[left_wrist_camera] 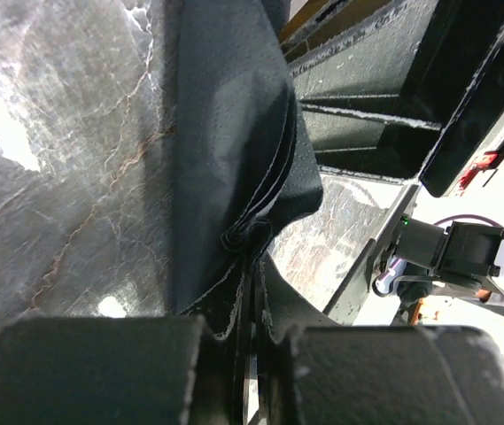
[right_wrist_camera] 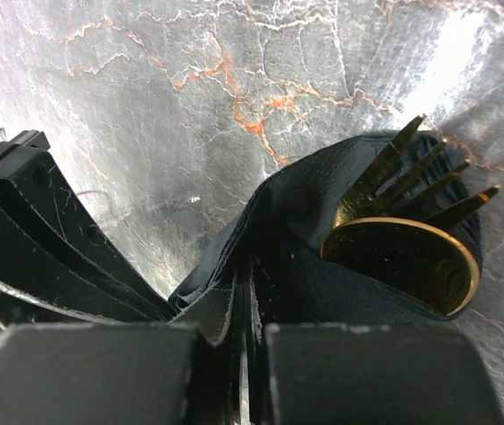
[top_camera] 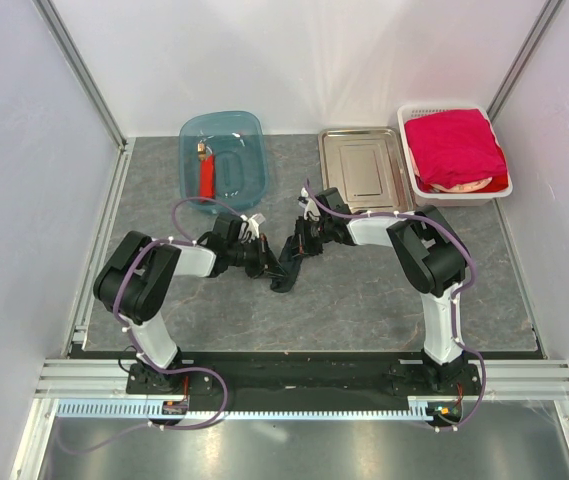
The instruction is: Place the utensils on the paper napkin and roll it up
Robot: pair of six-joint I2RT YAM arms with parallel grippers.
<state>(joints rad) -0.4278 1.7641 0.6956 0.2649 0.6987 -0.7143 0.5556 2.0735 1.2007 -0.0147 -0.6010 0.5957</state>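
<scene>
Table [top_camera: 364, 300]: grey marble; bundle mid-table between the arms.
Paper napkin [right_wrist_camera: 296, 230]: black, folded around the cutlery; roll looks unfinished.
Left pincer [left_wrist_camera: 250, 266]: clamped on napkin edge.
Right pincer [right_wrist_camera: 244, 297]: likewise clamped on napkin.
Utensils [right_wrist_camera: 402, 239]: gold fork, spoon inside, tips protruding.
</scene>
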